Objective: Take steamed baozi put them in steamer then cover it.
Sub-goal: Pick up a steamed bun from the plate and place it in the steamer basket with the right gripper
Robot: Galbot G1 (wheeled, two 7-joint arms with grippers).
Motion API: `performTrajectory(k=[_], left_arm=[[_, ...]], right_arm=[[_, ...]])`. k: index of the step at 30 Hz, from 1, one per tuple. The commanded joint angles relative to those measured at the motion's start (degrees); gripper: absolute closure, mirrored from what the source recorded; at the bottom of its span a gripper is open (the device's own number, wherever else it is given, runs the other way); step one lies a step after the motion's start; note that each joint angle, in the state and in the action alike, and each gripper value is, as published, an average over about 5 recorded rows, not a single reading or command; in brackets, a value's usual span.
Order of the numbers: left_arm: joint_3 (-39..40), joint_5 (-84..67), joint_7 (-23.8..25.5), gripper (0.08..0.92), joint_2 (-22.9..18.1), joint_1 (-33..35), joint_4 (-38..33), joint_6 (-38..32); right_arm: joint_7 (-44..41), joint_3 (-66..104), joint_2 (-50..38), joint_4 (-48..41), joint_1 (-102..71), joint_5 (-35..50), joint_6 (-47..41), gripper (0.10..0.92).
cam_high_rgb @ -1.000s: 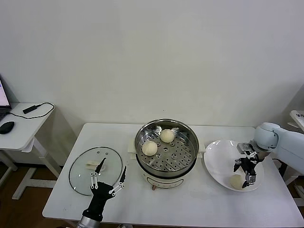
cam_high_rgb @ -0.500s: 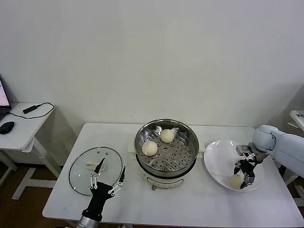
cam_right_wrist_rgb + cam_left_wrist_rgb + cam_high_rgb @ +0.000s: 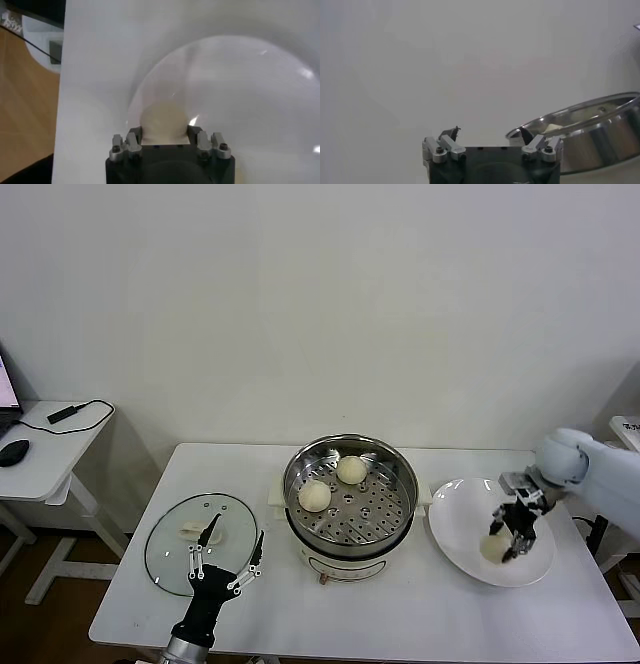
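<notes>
While over the plate [image 3: 460, 529] | right hand [image 3: 508, 538] clamped on baozi [image 3: 493, 547] | left hand [image 3: 230, 556] apart

Steamer [image 3: 350, 494] stands between cover [image 3: 200, 541] and plate [image 3: 455, 529].

White worktop [image 3: 420, 609] carrying three things in a row. Glass cover [image 3: 200, 541] lying flat at the robot's left, steamer [image 3: 350, 494] on its white base in the middle, white plate [image 3: 455, 529] at the right, just beside the steamer. Beside the worktop, farther to the robot's left, a smaller white side table [image 3: 45, 449] bearing a mouse [image 3: 13, 451] and a black cable [image 3: 80, 414].
</notes>
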Motion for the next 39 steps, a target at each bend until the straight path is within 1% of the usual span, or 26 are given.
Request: performTrajectory(k=[1,5,9,13,18,28,34,39], left_arm=[[0.18,-0.01,0.0,0.177,0.11,-0.1,-0.29,0.14],[0.32,-0.01,0.0,0.177,0.12,-0.16,-0.44,0.22],[0.4,0.03,-0.04,0.177,0.16,-0.17,-0.48,0.27],[0.56,0.06,-0.03,0.177,0.21,-0.18,-0.37,0.19],[0.88,0.05,-0.1,0.177,0.18,-0.19,-0.34,0.08],[0.62,-0.09,-0.19,0.177,0.4,-0.21,-0.16,-0.27],[0.74,-0.15,-0.29,0.177,0.45,-0.29,-0.12,-0.43],[0.64,-0.22,-0.36,0.177,0.6,-0.18,-0.06,-0.71]], right_arm=[[-0.59,-7.44,5.61,4.5,19.84,0.8,13.22,0.398],[1.36,-8.03,10.07,8.5,23.56,2.59,18.3,0.402],[4.26,-8.52,13.92,12.99,24.7,2.02,21.97,0.404],[7.16,-8.41,16.91,17.32,23.21,-1.2,25.01,0.399],[9.75,-7.01,19.85,20.51,19.03,-9.35,29.64,0.397],[12.83,-6.11,22.91,21.47,12.11,-20.57,38.01,0.402],[13.03,-5.31,23.94,19.94,8.58,-24.43,41.37,0.398],[12.42,-5.01,24.37,19.17,6.92,-25.96,43.02,0.392]])
